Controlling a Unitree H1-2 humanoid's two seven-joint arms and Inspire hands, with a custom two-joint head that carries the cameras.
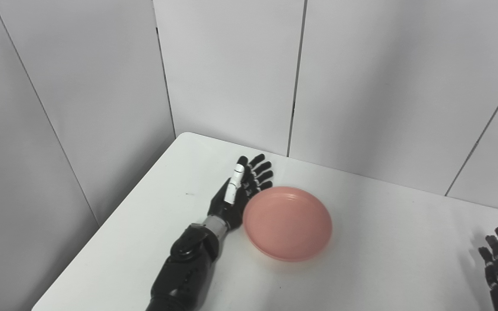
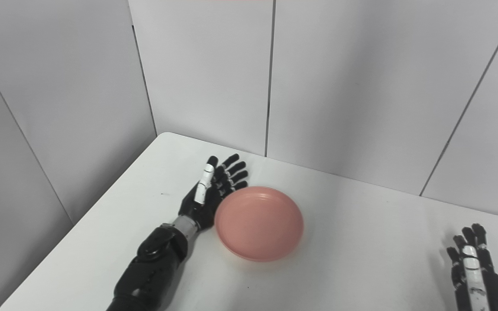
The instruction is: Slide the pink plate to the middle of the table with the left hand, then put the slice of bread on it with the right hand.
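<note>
Centrally, a round, shallow pink plate (image 1: 287, 223) is seen empty on the table (image 1: 383, 259); the left hand (image 1: 238, 190), fingers spread, is pressed against its left rim. At lower right, the right hand (image 2: 474, 268) is held open.

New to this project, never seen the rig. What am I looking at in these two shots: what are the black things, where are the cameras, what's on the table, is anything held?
The two pictures come from two cameras side by side on a humanoid robot's head, so they show one scene from slightly different spots. The black things are its two arms, each ending in a hand with fingers and a thumb.

On the white table lies one pink plate; it has nothing on it. No bread shows in either view.

The left hand lies flat-sided against the plate's left rim, fingers straight and apart, pressing rather than gripping. The right hand waits open at the table's right edge, away from the plate. Neither hand holds anything.
</note>
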